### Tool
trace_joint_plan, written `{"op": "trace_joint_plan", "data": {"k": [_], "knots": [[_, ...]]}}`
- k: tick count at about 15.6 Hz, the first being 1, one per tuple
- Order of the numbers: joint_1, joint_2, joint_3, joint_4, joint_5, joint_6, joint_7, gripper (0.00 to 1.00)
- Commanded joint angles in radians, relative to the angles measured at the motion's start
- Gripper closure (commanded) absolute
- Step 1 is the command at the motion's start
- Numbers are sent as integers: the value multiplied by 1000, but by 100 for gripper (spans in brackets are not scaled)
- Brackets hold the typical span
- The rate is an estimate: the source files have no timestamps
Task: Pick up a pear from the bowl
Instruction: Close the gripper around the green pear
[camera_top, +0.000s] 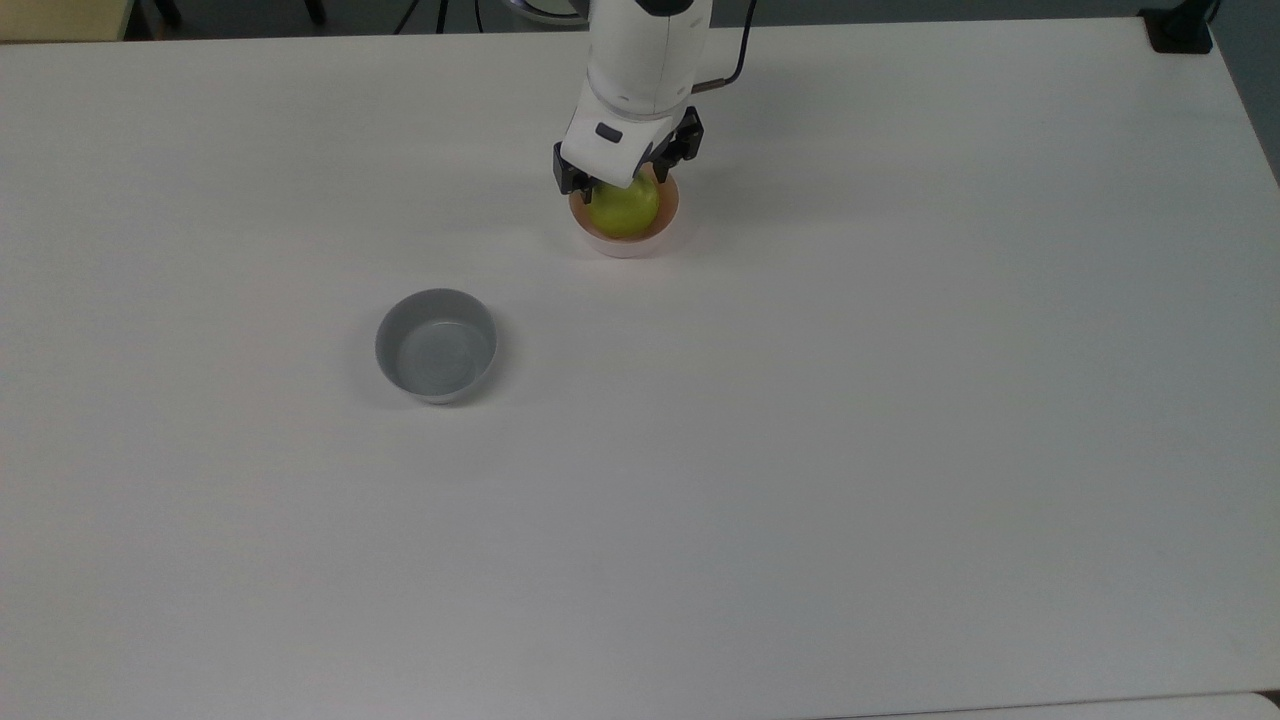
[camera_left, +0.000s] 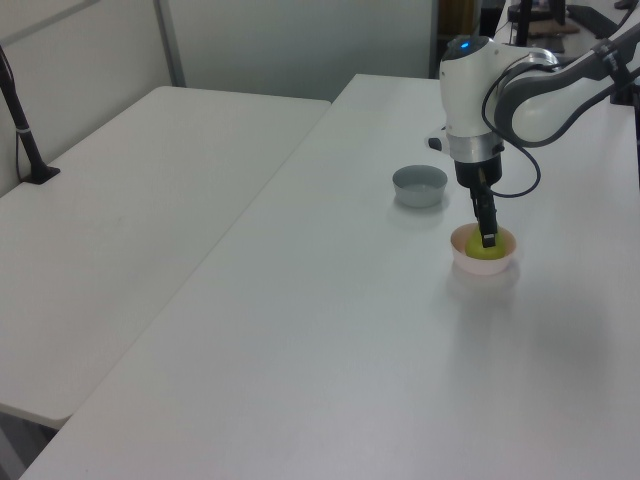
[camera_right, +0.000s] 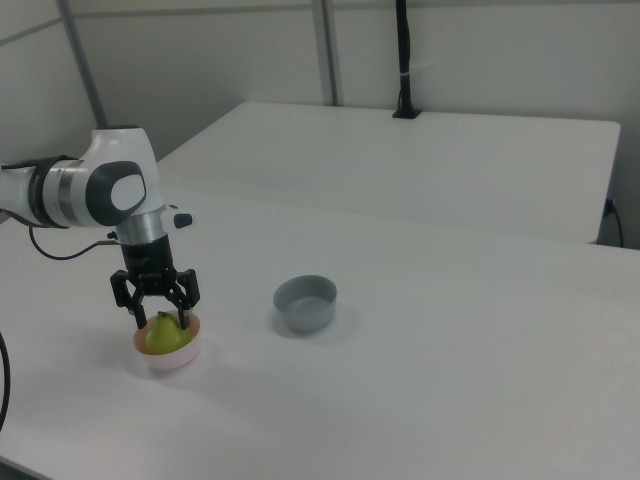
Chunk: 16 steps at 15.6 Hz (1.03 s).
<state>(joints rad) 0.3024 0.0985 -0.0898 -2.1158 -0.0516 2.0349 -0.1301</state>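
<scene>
Presently the gripper (camera_right: 160, 318), jaws wide, straddles the small glossy yellow-green pear (camera_right: 165, 337) seated in the pale pink round bowl (camera_right: 185, 354); closing and lifting remain.

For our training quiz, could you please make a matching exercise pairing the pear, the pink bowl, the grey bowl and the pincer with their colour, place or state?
Column one:
1. pear
2. pink bowl
3. grey bowl
4. pincer

Column two:
A. stands empty, apart from the others
B. open, its fingers on either side of the fruit
C. yellow-green, sitting in a bowl
D. holds the fruit, under the arm

Pairs: 1-C, 2-D, 3-A, 4-B
</scene>
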Motion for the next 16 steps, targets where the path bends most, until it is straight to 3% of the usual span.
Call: {"op": "trace_joint_plan", "data": {"k": [1,5,11,16], "knots": [[9,-8,-7,-42,-31,50,-17,16],[11,-7,-7,-59,-40,70,-17,17],[12,-2,-5,-58,-42,67,-16,50],[18,-29,-4,-50,-39,13,-8,52]]}}
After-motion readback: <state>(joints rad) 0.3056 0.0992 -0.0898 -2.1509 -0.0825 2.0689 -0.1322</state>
